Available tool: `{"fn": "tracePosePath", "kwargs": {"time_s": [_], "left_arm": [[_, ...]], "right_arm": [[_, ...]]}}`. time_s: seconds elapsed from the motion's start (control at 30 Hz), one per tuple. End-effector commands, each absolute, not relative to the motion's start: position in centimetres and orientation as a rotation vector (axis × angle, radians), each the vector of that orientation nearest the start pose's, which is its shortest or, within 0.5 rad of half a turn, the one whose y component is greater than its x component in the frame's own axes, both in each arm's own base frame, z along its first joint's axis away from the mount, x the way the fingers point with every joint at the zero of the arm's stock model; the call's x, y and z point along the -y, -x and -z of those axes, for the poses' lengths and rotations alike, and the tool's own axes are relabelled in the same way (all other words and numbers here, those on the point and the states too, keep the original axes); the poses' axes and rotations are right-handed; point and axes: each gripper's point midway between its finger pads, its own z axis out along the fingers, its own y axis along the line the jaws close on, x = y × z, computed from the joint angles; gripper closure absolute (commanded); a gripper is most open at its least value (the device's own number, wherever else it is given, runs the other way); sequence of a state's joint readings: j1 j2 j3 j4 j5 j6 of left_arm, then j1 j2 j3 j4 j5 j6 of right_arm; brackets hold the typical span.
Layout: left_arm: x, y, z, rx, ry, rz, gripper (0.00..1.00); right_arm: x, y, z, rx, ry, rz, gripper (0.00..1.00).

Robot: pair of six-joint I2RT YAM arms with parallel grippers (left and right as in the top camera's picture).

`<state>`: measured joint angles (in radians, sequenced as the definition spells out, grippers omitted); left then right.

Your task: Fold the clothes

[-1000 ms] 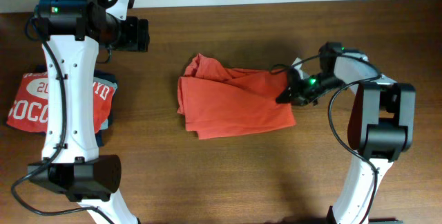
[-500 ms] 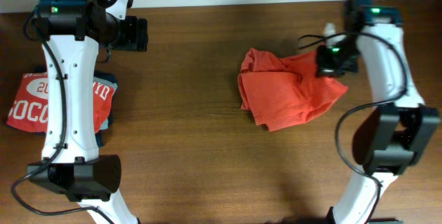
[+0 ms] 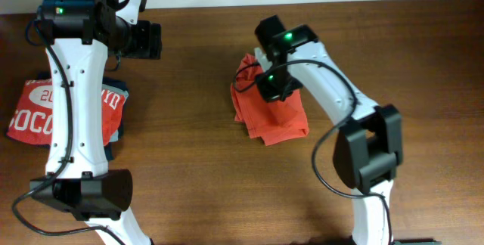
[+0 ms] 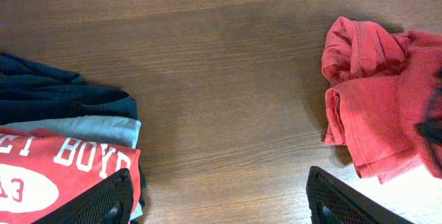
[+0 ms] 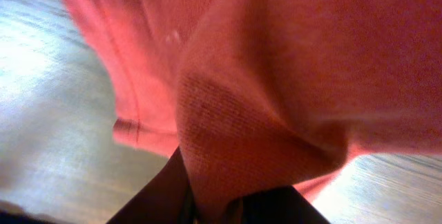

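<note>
The orange-red T-shirt (image 3: 274, 120) lies bunched and crumpled on the wooden table at centre; no lettering or tag shows. My right gripper (image 3: 274, 86) is shut on a fold of it from above, and its arm hides the shirt's middle. In the right wrist view the shirt (image 5: 276, 65) fills the frame, pinched between the dark fingers (image 5: 221, 207). In the left wrist view the shirt (image 4: 369, 106) lies at the right. My left gripper (image 3: 145, 39) is open and empty, high at the back left, with its fingers (image 4: 217, 203) spread wide over bare table.
A pile of folded garments lies at the left edge: a red shirt with white print (image 3: 34, 113) on top of grey (image 4: 76, 128) and navy (image 4: 62, 92) garments. The left arm's column (image 3: 72, 101) stands over that pile.
My right arm has swung from the right side across to the table's centre, dragging the shirt with it. The shirt has gone from spread out to a smaller bunch. The left arm has not moved.
</note>
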<state>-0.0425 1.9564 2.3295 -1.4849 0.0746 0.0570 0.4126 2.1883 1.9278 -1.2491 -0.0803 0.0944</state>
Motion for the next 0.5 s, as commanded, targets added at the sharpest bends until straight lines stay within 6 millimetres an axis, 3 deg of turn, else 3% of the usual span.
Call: {"fn": "tracePosePath", "kwargs": {"time_s": [0.0, 0.2, 0.37, 0.47], "left_arm": [[2.8, -43.1, -28.8, -2.667, -0.163, 0.085, 0.20], [2.8, -43.2, -28.8, -2.666, -0.163, 0.085, 0.20], [2.8, -43.1, -28.8, -2.667, -0.163, 0.085, 0.20], [2.8, -43.2, -28.9, -2.664, -0.163, 0.084, 0.20]], "right_arm": [[-18.5, -39.8, -5.4, -3.117, 0.418, -0.082, 0.90], [-20.0, -40.2, -5.3, -3.094, 0.425, -0.192, 0.89], [-23.7, -39.3, -6.0, -3.081, 0.456, -0.488, 0.66], [-25.4, -38.8, -7.1, -3.067, 0.469, -0.659, 0.63]]}}
